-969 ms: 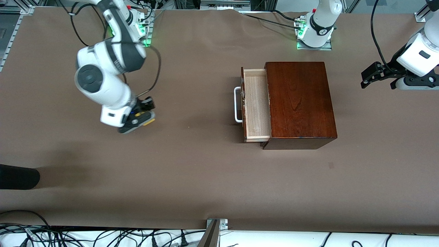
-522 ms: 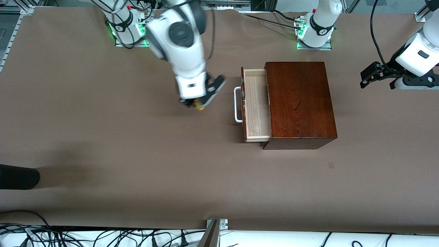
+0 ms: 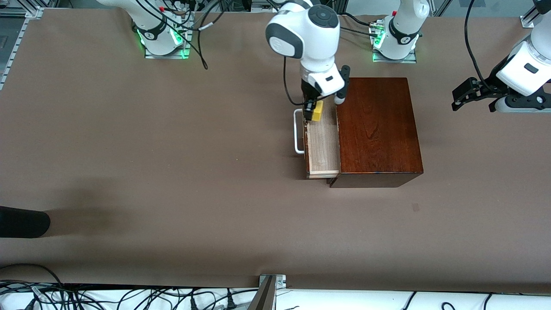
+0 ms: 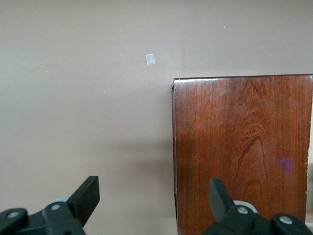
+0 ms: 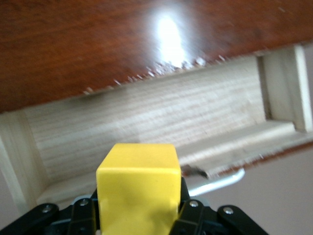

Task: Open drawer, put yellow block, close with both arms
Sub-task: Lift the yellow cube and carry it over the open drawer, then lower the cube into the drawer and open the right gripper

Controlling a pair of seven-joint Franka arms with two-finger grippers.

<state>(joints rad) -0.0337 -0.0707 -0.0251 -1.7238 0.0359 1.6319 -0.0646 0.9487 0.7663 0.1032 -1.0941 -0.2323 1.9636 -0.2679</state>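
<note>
Over the open drawer (image 3: pixel 320 142), where bare table lay beneath it half a second ago, the right gripper (image 3: pixel 313 113) is clamped on the block (image 3: pixel 317 111). The drawer's long axis runs toward the camera, handle (image 3: pixel 297 131) facing the right arm's end. The left gripper (image 3: pixel 465 94) waits spread beside the box (image 3: pixel 376 129).

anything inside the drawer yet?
Only bare pale wood shows in the open drawer. The yellow block hangs over it in the right tool, which covers the part beneath.
</note>
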